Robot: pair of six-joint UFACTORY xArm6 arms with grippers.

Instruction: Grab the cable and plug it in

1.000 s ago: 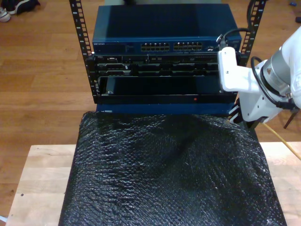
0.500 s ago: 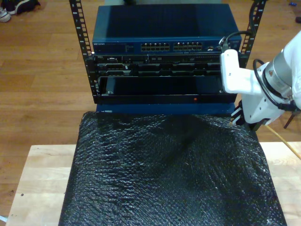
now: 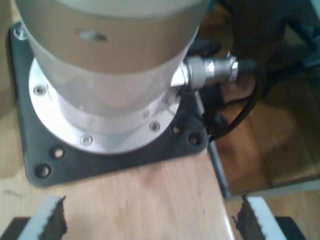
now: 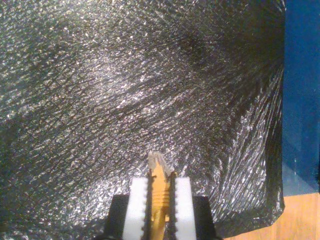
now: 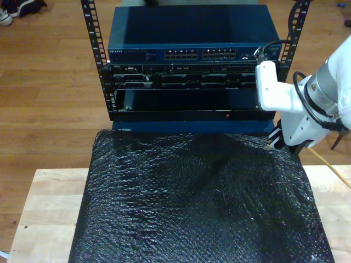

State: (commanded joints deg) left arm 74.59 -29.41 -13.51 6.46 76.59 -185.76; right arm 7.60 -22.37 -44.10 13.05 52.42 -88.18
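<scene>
Yellow cable (image 4: 159, 192) — clear plug forward — pinched in my second claw (image 4: 159, 200).

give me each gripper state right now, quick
My first gripper: open, holding nothing.
My second gripper: closed on the yellow cable just behind its clear plug.
</scene>
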